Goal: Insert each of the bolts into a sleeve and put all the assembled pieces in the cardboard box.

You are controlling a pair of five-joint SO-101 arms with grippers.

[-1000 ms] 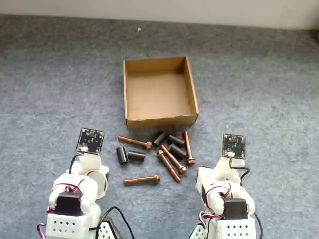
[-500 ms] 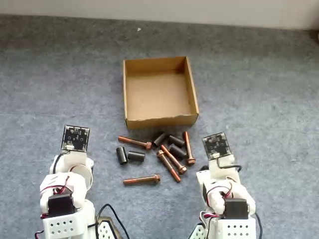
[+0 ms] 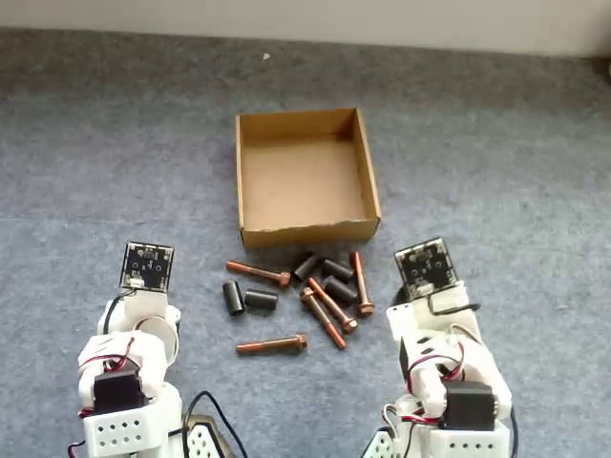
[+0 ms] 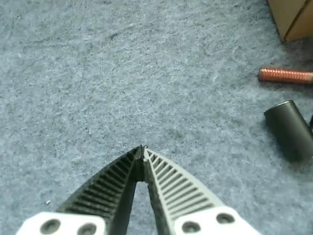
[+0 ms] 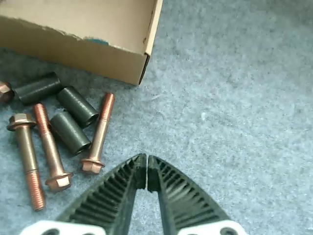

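Five copper bolts (image 3: 326,314) and five black sleeves (image 3: 341,290) lie loose on the carpet in front of the cardboard box (image 3: 253,233), which holds nothing. The left arm (image 3: 146,270) stands to the left of the pile. My left gripper (image 4: 143,150) is shut and empty over bare carpet, with a sleeve (image 4: 289,128) and a bolt's threaded end (image 4: 286,75) off to one side. The right arm (image 3: 423,270) stands to the right of the pile. My right gripper (image 5: 145,159) is shut and empty, its tip close to the head of a bolt (image 5: 100,132) lying beside two sleeves (image 5: 78,105).
Grey carpet (image 3: 496,153) covers the whole surface, with open room on both sides of the box and behind it. A corner of the box (image 5: 146,54) stands just beyond the bolts in the right wrist view.
The left arm has swung to the left, away from the pile. The right arm's wrist has turned left toward the bolts. Both grippers stay shut; bolts and sleeves have not moved.
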